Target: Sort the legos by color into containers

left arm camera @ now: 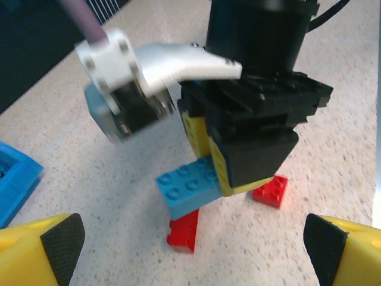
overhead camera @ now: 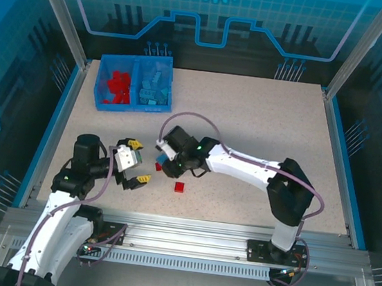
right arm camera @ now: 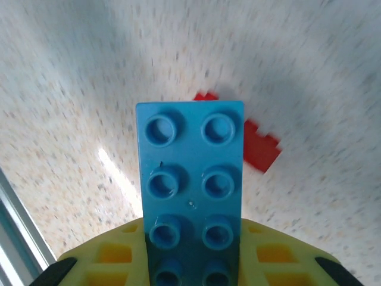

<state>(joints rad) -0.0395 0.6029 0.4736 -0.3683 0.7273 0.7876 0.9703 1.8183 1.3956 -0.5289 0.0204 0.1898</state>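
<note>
Right gripper (left arm camera: 233,174) is clamping a blue brick (left arm camera: 187,187) by one end — brick sticking out past the jaws, near two red bricks (left arm camera: 271,190) on the table (overhead camera: 263,124). Left gripper (overhead camera: 140,161) is sitting wide open.

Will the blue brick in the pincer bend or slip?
Probably not bend: the blue brick looks like hard, boxy plastic. It seems light, being small beside the right pincer. Its smooth sides might slip, though the pincer is shut on it.
</note>
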